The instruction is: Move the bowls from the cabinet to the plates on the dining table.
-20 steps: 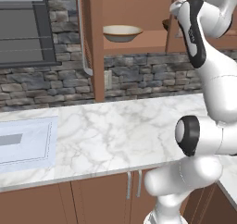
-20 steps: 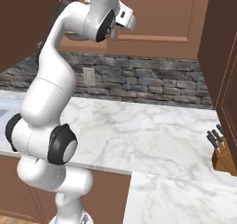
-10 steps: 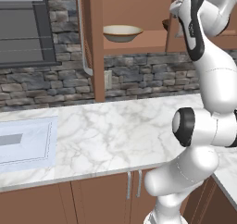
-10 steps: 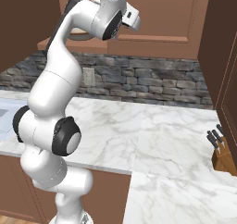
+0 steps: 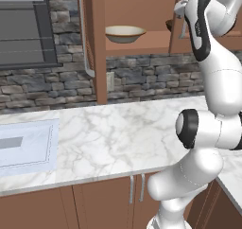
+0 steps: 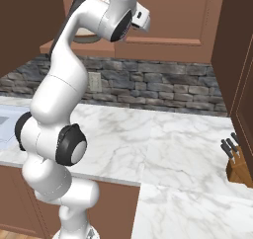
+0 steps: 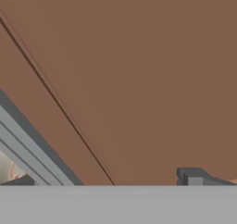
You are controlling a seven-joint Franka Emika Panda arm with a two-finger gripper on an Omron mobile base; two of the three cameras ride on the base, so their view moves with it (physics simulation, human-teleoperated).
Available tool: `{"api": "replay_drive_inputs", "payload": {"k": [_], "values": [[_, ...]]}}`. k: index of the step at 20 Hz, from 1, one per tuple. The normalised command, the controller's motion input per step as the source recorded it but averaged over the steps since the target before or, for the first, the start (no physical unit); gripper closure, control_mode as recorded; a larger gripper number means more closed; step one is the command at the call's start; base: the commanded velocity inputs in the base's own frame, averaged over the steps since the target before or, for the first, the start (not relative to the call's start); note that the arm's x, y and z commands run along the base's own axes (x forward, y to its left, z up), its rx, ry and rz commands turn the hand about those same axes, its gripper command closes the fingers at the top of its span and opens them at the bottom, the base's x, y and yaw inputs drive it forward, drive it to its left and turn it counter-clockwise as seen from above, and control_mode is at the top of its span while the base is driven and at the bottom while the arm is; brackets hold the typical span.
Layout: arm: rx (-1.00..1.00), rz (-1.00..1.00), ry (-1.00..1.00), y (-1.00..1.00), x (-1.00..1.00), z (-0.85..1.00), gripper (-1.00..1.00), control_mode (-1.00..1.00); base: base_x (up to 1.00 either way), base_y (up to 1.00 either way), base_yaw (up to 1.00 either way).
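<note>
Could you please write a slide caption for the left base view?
Arm raised toward the open cabinet, where a cream bowl sits on the shelf above the marble counter.

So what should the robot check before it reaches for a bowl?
1. Reddish-brown wooden wall cabinet door open: ok.
2. Cream bowl with tan-brown rim sitting on the shelf: ok.
3. Dark brown bowl clear to reach: cannot tell, the arm hides most of it.
4. Claw open: ok, its tips stand far apart.
5. Claw empty: ok.
6. Claw pointed at a bowl: not ok, it faces brown wood.
</note>
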Motion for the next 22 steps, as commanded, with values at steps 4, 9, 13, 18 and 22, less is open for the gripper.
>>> {"api": "replay_drive_inputs", "payload": {"k": [4, 9, 13, 18, 22], "values": [[0.00, 0.00, 0.00, 0.00, 0.00, 0.00, 1.00, -1.00, 0.00, 0.00, 0.00], [0.00, 0.00, 0.00, 0.00, 0.00, 0.00, 1.00, -1.00, 0.00, 0.00, 0.00], [0.00, 0.00, 0.00, 0.00, 0.00, 0.00, 1.00, -1.00, 0.00, 0.00, 0.00], [0.00, 0.00, 0.00, 0.00, 0.00, 0.00, 1.00, -1.00, 0.00, 0.00, 0.00], [-0.01, 0.00, -0.04, -0.10, -0.21, -0.01, 1.00, -1.00, 0.00, 0.00, 0.00]]}}
